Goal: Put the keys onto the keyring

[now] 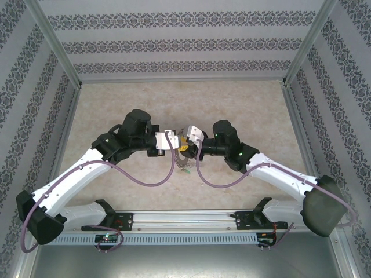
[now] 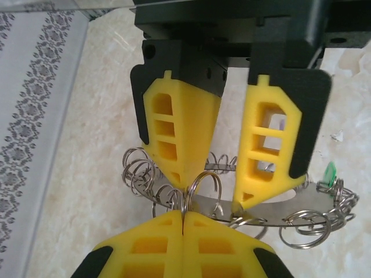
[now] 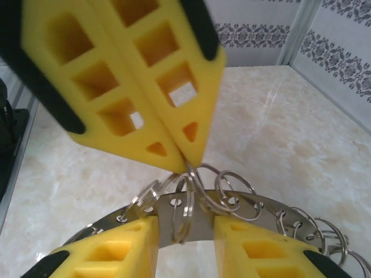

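Note:
The keyring (image 2: 272, 207) is a flat grey metal band fringed with wire loops; it sits under both grippers at the table's middle (image 1: 186, 165). My left gripper (image 2: 184, 211) is shut on one upright wire loop (image 3: 189, 206) of the ring, and its yellow tips (image 3: 186, 162) pinch the loop's top in the right wrist view. My right gripper (image 3: 185, 223) faces it with its fingers apart. The band (image 3: 166, 220) and that loop lie in the gap, and the fingertips (image 2: 240, 200) rest at the band. The keys are out of view.
A small green tag (image 2: 329, 172) sits at the ring's near side. Both arms meet over the beige marble tabletop (image 1: 116, 104). Patterned walls and metal posts close in the back and sides, and a rail (image 1: 185, 220) runs along the near edge.

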